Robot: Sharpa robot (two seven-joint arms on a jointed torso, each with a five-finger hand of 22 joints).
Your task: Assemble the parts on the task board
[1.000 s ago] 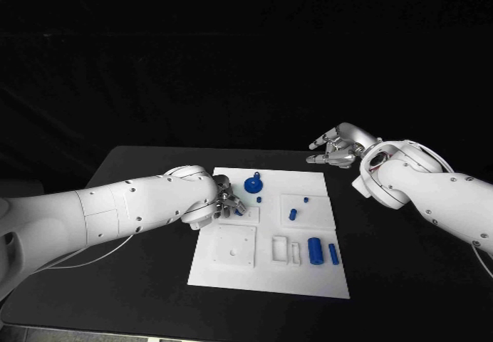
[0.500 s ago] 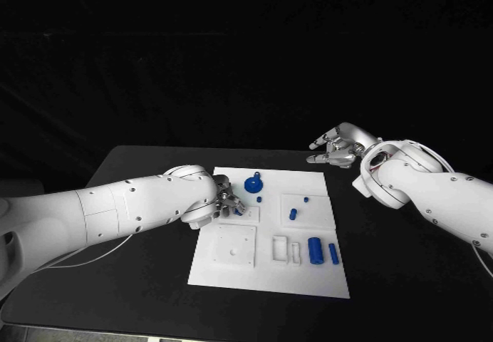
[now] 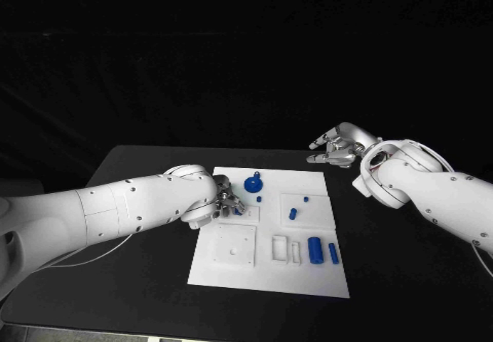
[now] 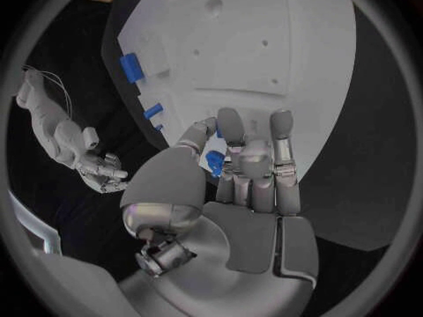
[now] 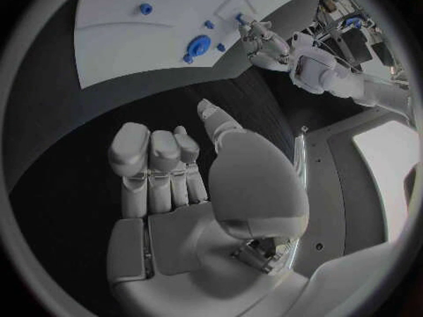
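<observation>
The white task board (image 3: 269,263) lies in the middle of the black table. My left hand (image 3: 224,203) rests at the board's left edge and pinches a small blue part (image 4: 214,163) between thumb and fingers, just above the board (image 4: 264,42). A round blue knob (image 3: 253,186) and a small peg (image 3: 257,174) stand just beyond that hand. Two blue cylinders (image 3: 315,251) lie at the board's right side, with small blue pieces (image 3: 293,213) in the middle. My right hand (image 3: 334,151) hovers past the board's far right corner, holding nothing, thumb apart from the fingers (image 5: 154,162).
White raised blocks and slots (image 3: 236,246) cover the near half of the board. Bare black table (image 3: 134,285) surrounds the board on all sides. My left forearm (image 3: 123,210) lies across the table's left part.
</observation>
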